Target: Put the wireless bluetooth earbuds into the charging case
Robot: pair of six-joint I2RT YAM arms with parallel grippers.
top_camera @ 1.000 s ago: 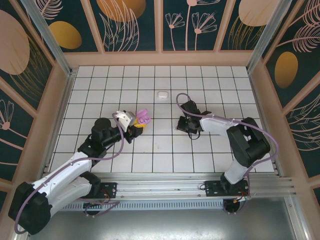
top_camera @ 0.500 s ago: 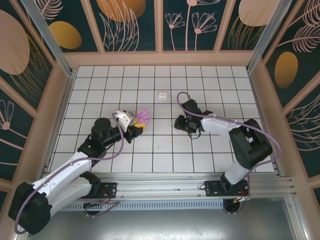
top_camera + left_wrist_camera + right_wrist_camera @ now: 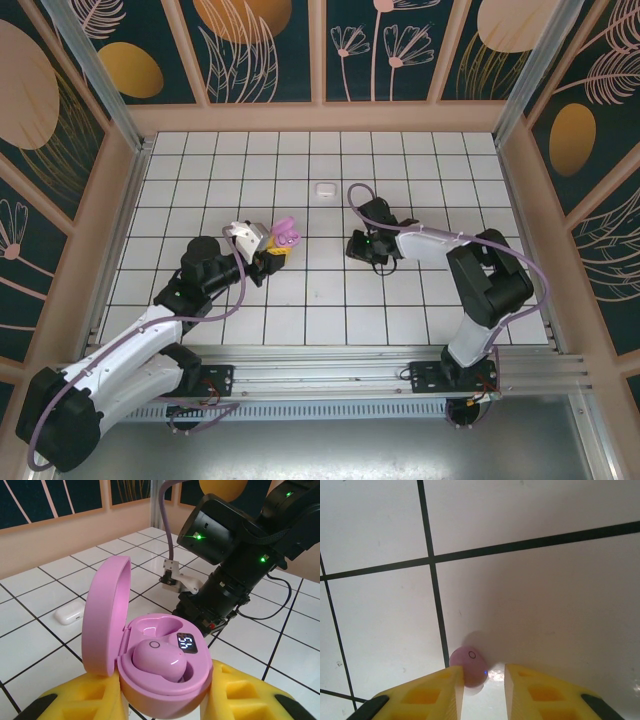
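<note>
- The pink charging case (image 3: 150,687) stands with its lid up and holds one pink earbud (image 3: 157,659); the socket (image 3: 152,626) beside it is empty.
- The case's underside is cut off by the wrist view's lower edge.
- The left gripper (image 3: 162,700) clamps the case.
- The right gripper (image 3: 482,687) is narrowly parted, with the loose earbud (image 3: 468,666) on the tile (image 3: 545,605) touching one finger.

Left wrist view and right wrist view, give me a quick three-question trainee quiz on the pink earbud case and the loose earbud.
1. True or false: the pink case held by the left gripper has its lid shut.
2. How many earbuds sit in it? A none, B one, C two.
3. Short answer: what lies on the tiles between the right gripper fingers?
Key: 1 false, the lid stands open. 2 B, one seated earbud. 3 a loose pink earbud, not clamped.
</note>
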